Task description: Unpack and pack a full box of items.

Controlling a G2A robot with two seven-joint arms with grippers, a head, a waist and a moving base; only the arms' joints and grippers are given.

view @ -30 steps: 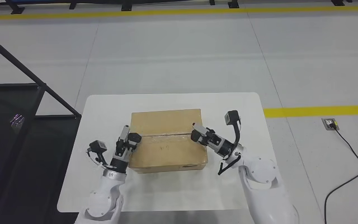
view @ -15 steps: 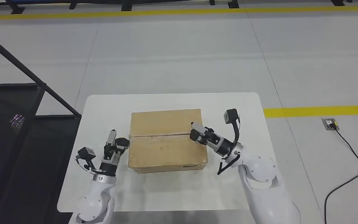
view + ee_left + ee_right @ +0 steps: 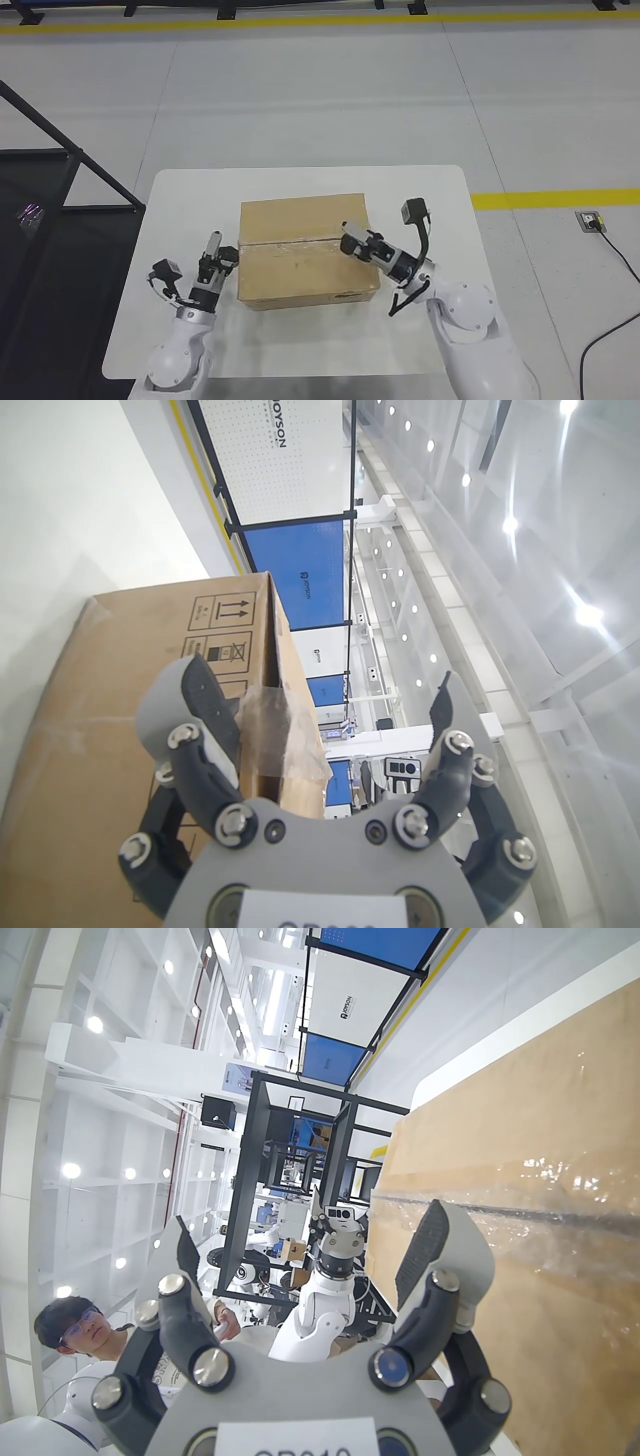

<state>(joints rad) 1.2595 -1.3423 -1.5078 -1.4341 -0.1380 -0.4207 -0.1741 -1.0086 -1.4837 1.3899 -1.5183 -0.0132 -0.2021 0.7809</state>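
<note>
A closed cardboard box [image 3: 308, 250] stands in the middle of the white table [image 3: 425, 200], its top seam sealed with clear tape [image 3: 560, 1223]. My left gripper [image 3: 217, 256] is at the box's left end, open. In the left wrist view the left gripper [image 3: 320, 700] has one finger [image 3: 200, 695] against the labelled end face of the box [image 3: 100, 725], beside a loose tape end [image 3: 280, 730]. My right gripper [image 3: 352, 240] is open over the right end of the seam. In the right wrist view the right gripper [image 3: 305, 1248] has one finger [image 3: 425, 1243] just above the box top [image 3: 550, 1138].
A black metal frame [image 3: 45, 190] stands off the table's left side. Bare table strips run around the box, widest at the right. A yellow floor line [image 3: 555, 198] runs to the right.
My left gripper left the left end of the box's seam, swung out left, and has come back to the left end. The box has slid slightly right. The right gripper has barely moved.
</note>
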